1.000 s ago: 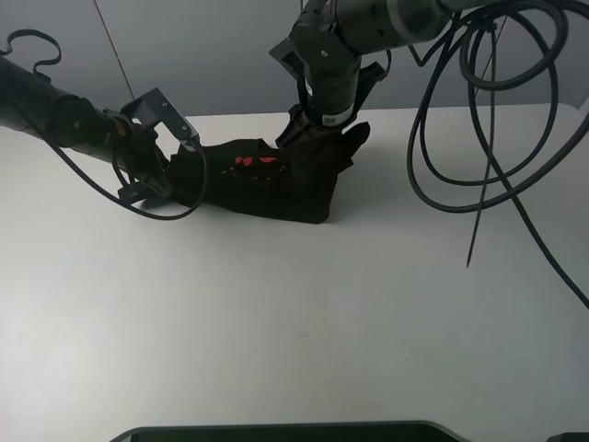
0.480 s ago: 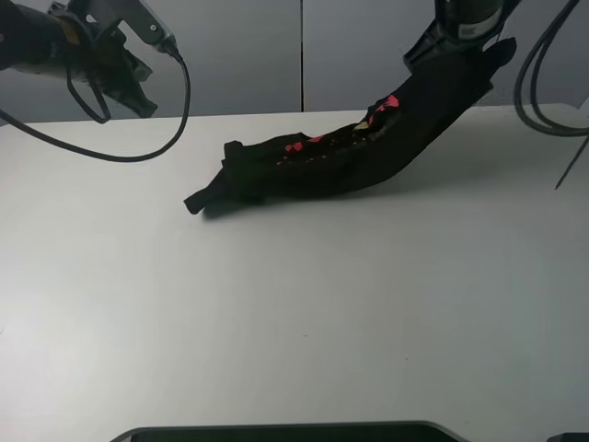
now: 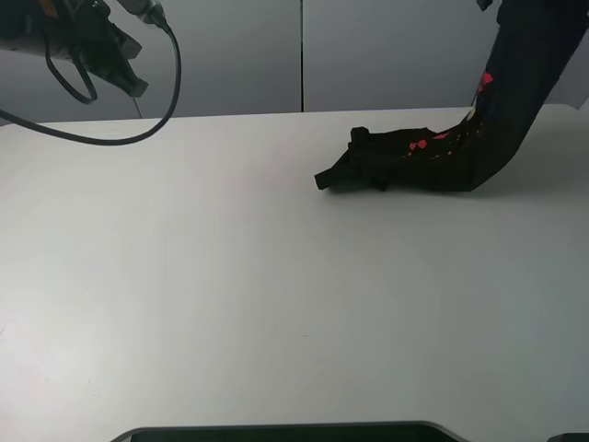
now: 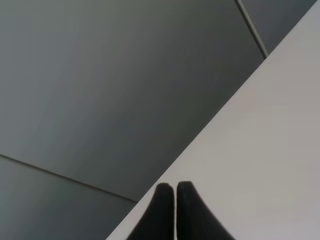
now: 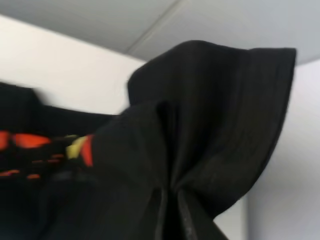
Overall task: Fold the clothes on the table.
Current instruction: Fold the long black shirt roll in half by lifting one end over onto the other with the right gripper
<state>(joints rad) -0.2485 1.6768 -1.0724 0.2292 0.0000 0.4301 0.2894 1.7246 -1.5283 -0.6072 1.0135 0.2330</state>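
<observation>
Black short-sleeved T-shirt point(image 3: 433, 161) with red and yellow print lies right of centre on the white counter point(image 3: 230, 295). At upper left, the left end effector point(image 4: 175, 186) hangs clear, fingers pressed together, empty. At upper right, the right end effector point(image 5: 171, 215) is clamped on the shirt's raised end, its other end bunched on the counter.

Soft, even light is falling on the counter point(image 3: 276, 304); the shirt point(image 3: 433, 161) is casting only a faint shadow. In the right wrist view, blur is smearing the shirt's print.
</observation>
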